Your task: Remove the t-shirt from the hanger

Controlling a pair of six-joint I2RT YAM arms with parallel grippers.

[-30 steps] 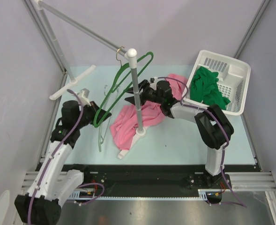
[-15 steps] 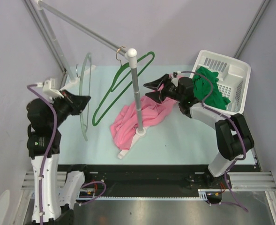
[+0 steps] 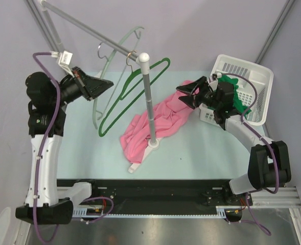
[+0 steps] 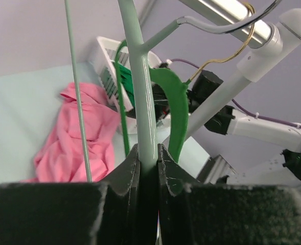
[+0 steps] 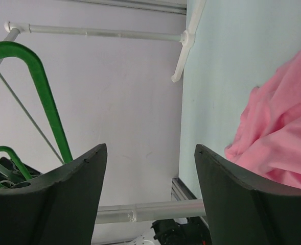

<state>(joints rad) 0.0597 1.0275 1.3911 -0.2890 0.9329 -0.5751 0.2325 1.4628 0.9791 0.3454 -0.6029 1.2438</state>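
Left gripper [image 4: 147, 155] has lifted pale hanger [image 4: 141, 102] on end, hook toward rail [image 4: 227, 20].

Glossy pale plastic hanger [image 4: 140, 76], matt pink cloth t-shirt [image 3: 158, 122], shiny metal rail [image 3: 89, 29], white plastic basket [image 3: 245, 64].

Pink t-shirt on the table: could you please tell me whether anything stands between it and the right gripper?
Nothing visible does. The open right gripper hangs close by the crumpled pink t-shirt; the grey rack post rises from the cloth farther left, off that path.
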